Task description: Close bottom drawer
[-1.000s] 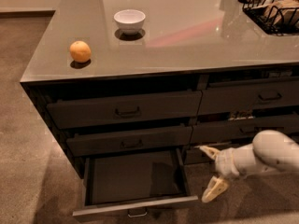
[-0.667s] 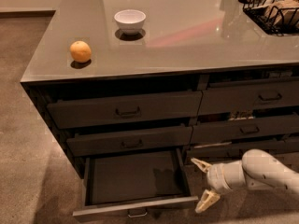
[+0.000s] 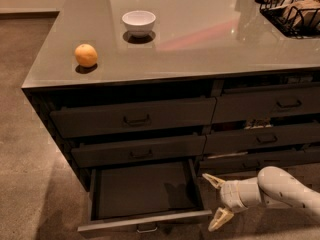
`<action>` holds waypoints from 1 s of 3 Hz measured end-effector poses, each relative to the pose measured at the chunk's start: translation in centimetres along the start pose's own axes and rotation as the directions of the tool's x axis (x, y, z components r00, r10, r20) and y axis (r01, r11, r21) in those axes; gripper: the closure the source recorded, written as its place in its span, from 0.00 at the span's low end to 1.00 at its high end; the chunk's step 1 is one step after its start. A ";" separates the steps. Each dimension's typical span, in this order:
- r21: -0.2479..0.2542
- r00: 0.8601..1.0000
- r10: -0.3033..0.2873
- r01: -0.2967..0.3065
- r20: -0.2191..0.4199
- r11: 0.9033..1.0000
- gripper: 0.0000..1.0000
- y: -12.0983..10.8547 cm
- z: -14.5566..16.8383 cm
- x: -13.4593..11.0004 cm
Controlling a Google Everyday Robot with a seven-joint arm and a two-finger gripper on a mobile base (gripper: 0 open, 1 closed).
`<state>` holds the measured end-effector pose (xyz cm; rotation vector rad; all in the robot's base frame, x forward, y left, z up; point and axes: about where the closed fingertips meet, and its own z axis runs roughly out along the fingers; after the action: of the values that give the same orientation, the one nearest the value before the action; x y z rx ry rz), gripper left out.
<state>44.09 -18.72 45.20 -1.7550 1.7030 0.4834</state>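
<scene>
- Against a second ago, the gripper has moved left and a little lower. It was out in front of the right-hand drawers and is now right beside the bottom drawer.
- The bottom drawer has not shifted in that time. It is pulled well out, with its dark floor showing.
- The orange, bowl and basket lie where they did.
- The gripper's two fingers are spread wide, one above the other, and hold nothing.
- The upper fingertip is close to the bottom drawer's right wall, and the lower one is just below the front panel's right end. I cannot tell whether either touches.
- The bottom drawer is directly left of the gripper, with its handle to the left and slightly below.
- The arm reaches in from the right, behind the gripper.
- The shut drawers are above the gripper, and the surface is higher still.
- On the surface, the orange and bowl are up and to the left of the gripper, and the basket is up and to the right.
</scene>
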 end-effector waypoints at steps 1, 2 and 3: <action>-0.040 0.999 -0.028 0.028 -0.015 0.999 0.00 1.1 3.9 0.4; -0.138 0.989 -0.124 0.112 -0.082 0.984 0.00 4.8 10.4 1.0; -0.156 0.978 -0.170 0.150 -0.121 0.976 0.00 6.2 16.0 2.6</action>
<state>40.95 -9.82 30.68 -2.0533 1.6331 0.4366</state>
